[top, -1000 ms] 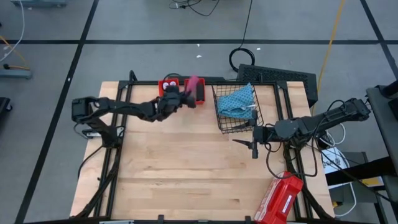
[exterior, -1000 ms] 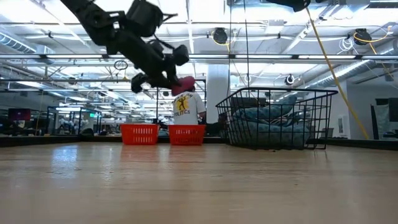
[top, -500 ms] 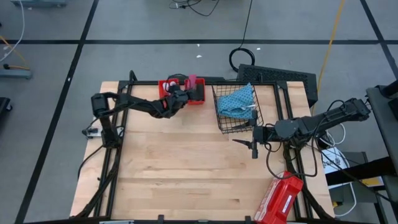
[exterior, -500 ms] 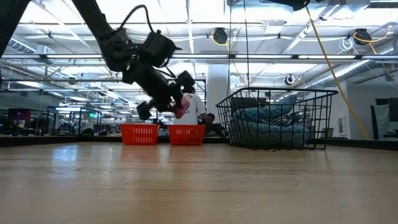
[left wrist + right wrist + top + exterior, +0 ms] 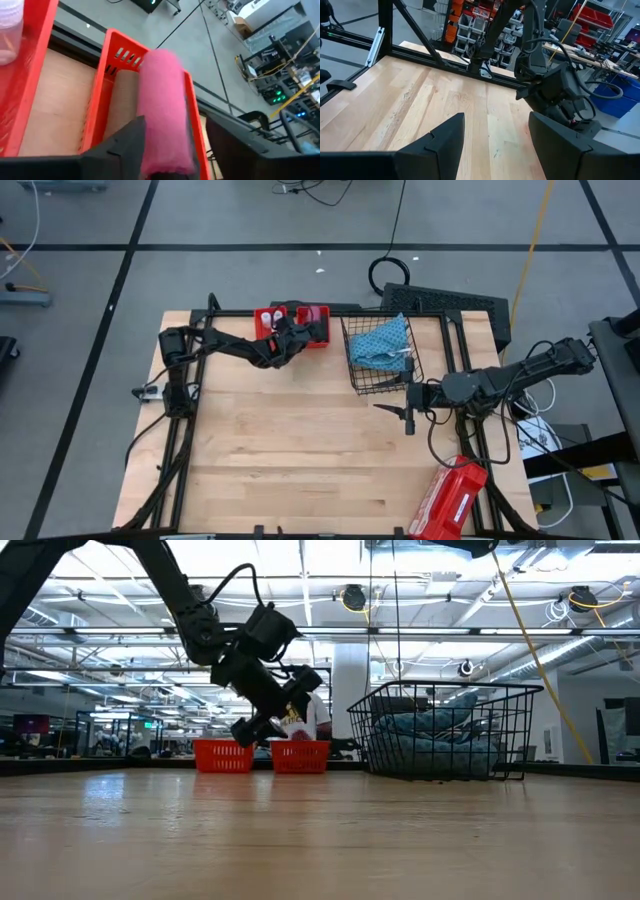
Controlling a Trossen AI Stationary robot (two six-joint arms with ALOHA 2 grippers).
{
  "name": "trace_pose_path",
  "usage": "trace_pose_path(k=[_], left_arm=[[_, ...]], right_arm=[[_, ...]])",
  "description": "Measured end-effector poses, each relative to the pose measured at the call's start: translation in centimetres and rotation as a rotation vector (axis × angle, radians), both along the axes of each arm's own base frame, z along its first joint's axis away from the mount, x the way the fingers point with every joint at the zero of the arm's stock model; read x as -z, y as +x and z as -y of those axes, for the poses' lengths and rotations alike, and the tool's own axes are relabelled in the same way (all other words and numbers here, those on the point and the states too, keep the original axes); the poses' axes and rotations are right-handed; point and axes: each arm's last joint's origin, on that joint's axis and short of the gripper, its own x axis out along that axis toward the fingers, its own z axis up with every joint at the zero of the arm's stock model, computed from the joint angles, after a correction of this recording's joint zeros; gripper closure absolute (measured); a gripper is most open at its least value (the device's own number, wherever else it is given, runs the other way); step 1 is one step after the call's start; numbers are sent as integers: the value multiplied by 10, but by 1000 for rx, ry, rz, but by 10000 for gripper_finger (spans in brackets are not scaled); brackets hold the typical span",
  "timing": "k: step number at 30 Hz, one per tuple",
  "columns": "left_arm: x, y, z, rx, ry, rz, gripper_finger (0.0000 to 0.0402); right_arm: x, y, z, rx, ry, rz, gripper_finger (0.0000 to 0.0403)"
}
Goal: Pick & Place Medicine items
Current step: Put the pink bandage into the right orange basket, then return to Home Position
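Reaching left tool (image 5: 294, 332), apparently releasing pink tube (image 5: 165, 105)

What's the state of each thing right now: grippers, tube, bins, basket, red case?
Left gripper: letting go of the pink tube, over the right red bin.
Pink tube: being released into the right red bin.
Right red bin: has the pink tube going in.
Left red bin: holds white-capped vials.
Right gripper: open, empty, idle.
Wire basket: upright, cloth inside.
Red case: closed, at table edge.

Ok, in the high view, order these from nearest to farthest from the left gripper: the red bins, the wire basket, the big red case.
1. The red bins, at the table's far edge; the left gripper, releasing the pink tube, hangs over them.
2. The wire basket with the blue cloth, just to their right.
3. The red case, at the near right corner.
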Motion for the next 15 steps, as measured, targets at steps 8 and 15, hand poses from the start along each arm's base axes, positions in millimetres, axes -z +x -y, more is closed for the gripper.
trace_pose_path(k=[8, 15], left_arm=[[-11, -3, 3, 181, 60, -167, 139], [-110, -43, 24, 716, 281, -313, 135]], right_arm=[[0, 0, 0, 5, 40, 2, 193], [0, -2, 1, 26, 157, 1, 193]])
